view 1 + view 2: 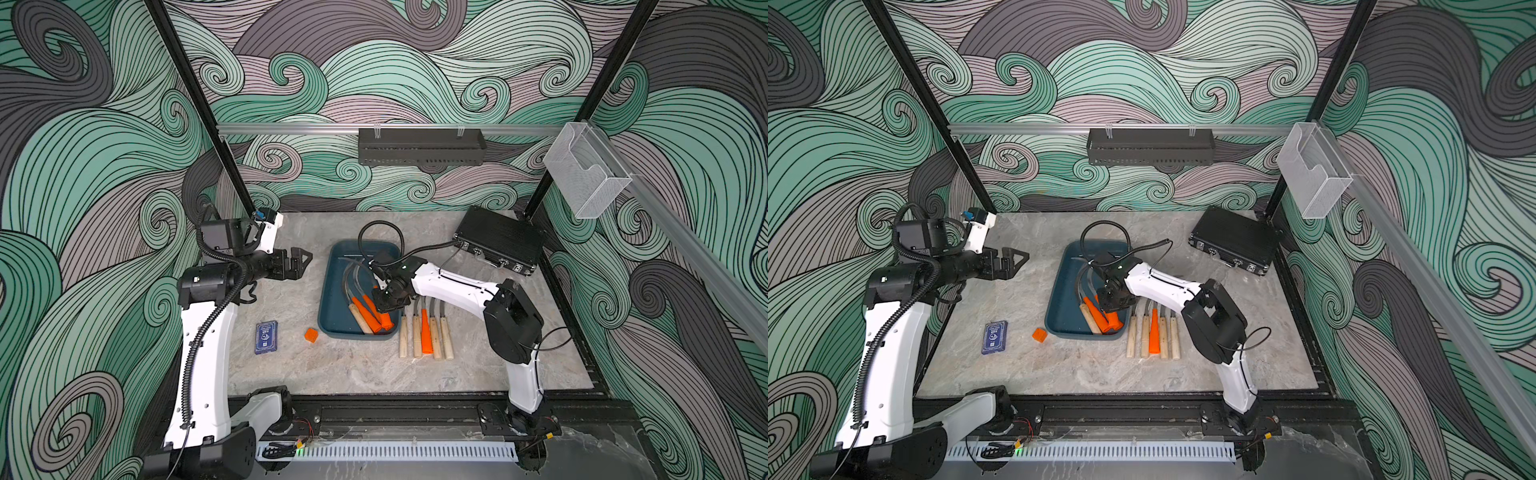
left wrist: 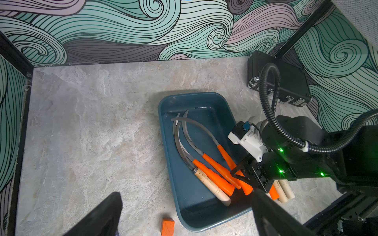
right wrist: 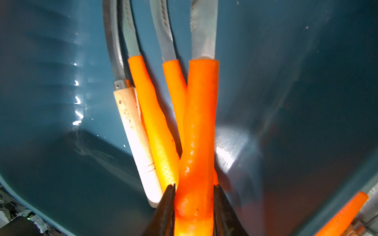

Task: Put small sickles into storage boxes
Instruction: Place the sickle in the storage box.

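Observation:
The dark teal storage box [image 1: 332, 305] [image 1: 1064, 299] sits mid-table. Inside it lie small sickles: one with a pale wooden handle [image 2: 210, 183] and two with orange handles [image 2: 212, 177]. My right gripper [image 1: 384, 305] [image 1: 1111, 305] [image 3: 194, 187] reaches into the box and is shut on the butt of a third orange-handled sickle [image 3: 200, 122], which lies low beside the others. Several more small sickles [image 1: 426, 332] [image 1: 1154, 332] lie side by side on the table just right of the box. My left gripper [image 1: 305, 259] [image 2: 187, 194] hangs open and empty, left of the box.
A small orange cube [image 1: 311, 335] and a blue card box [image 1: 266, 336] lie left of the storage box. A black ribbed latch case [image 1: 500, 245] stands at the back right. A black wall shelf [image 1: 422, 147] and a clear bin [image 1: 586, 170] hang above.

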You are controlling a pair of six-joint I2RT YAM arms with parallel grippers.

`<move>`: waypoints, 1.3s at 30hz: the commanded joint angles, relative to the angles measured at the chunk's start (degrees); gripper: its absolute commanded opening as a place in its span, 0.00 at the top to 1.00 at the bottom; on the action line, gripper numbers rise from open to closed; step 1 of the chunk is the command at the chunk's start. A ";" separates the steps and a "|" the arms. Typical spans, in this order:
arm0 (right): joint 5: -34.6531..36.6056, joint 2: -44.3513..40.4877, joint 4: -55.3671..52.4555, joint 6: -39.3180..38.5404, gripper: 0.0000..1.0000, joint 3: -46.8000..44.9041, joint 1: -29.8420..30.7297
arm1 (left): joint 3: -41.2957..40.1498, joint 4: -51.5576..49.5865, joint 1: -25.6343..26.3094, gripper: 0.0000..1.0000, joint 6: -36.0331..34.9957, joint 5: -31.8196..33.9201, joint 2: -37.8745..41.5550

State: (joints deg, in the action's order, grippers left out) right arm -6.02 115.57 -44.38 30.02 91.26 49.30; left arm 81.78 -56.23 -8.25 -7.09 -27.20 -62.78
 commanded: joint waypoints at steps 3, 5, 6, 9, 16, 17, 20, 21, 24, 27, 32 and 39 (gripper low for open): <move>2.64 0.95 -2.11 -1.08 0.95 1.88 0.53 | 2.51 -1.42 -0.36 0.01 -0.83 0.31 -0.14; 2.68 1.32 -2.27 -1.21 0.95 1.99 0.62 | 2.51 -1.43 -0.36 0.01 -0.82 0.22 -0.19; 2.68 1.53 -2.26 -1.25 0.95 2.01 0.67 | 2.50 -1.44 -0.36 0.01 -0.80 0.14 -0.15; 2.31 2.15 -2.18 -1.22 0.94 2.46 0.79 | 2.16 -1.47 -0.36 0.01 -0.97 0.13 -0.06; 2.56 3.15 -2.49 -1.46 0.91 3.44 1.02 | 2.42 -1.60 -0.41 0.02 -1.50 0.58 0.03; 2.63 3.19 -2.70 -1.46 0.90 3.57 1.13 | 2.42 -1.60 -0.36 0.01 -1.65 0.65 0.03; 2.60 3.43 -2.82 -1.46 0.87 3.48 1.30 | 2.43 -1.47 -0.36 0.01 -1.62 0.57 0.04; 2.67 3.45 -2.87 -1.48 0.85 3.52 1.33 | 2.38 -1.51 -0.36 0.01 -1.52 0.57 0.03; 2.80 3.73 -3.03 -1.58 0.79 3.90 1.41 | 2.49 -1.35 -0.34 0.01 -1.35 0.48 -0.10; 2.96 4.12 -3.41 -1.65 0.74 4.36 1.50 | 2.48 -1.34 -0.36 0.01 -1.44 0.53 -0.15; 2.78 4.56 -3.37 -2.04 0.72 4.80 1.59 | 2.36 -1.51 -0.36 0.01 -1.52 0.57 -0.50; 2.94 5.36 -3.35 -2.26 0.65 4.88 1.56 | 2.64 -1.51 -0.36 0.01 -1.43 0.61 -0.42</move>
State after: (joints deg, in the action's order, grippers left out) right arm -4.34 119.72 -47.07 28.45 94.85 50.57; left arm 82.06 -56.58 -8.23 -8.10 -26.98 -63.22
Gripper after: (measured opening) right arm 0.338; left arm 0.986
